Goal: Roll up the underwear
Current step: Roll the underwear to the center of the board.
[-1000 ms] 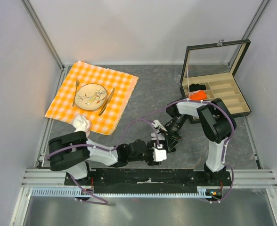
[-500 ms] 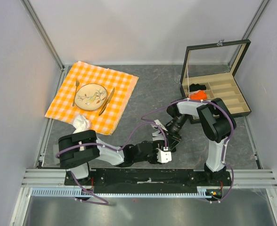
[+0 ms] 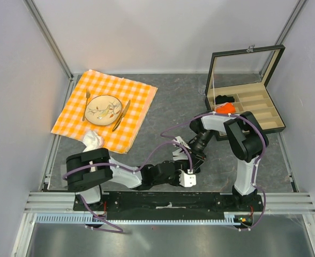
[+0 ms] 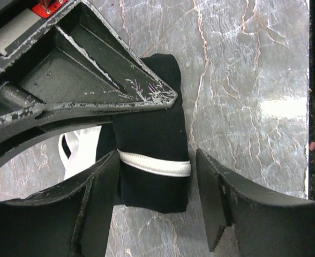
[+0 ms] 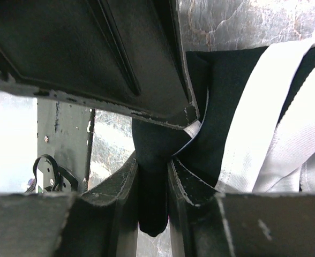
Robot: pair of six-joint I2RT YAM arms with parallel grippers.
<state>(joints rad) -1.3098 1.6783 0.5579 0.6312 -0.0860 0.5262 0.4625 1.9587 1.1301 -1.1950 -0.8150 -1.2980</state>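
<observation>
The black soft fabric briefs with white waistband and trim (image 4: 152, 139) lie partly rolled on the grey marbled worktop (image 4: 248, 69), near its front middle. The left gripper (image 4: 156, 166) stands wide open astride the bundle, one finger touching the fabric, the other just clear of it. The right gripper (image 5: 153, 171) is pinched tight on a black fold beside the white waistband.

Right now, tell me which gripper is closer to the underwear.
Right. The right gripper is shut on a fold of the underwear; the left gripper is open, straddling the folded end without clamping it.
</observation>
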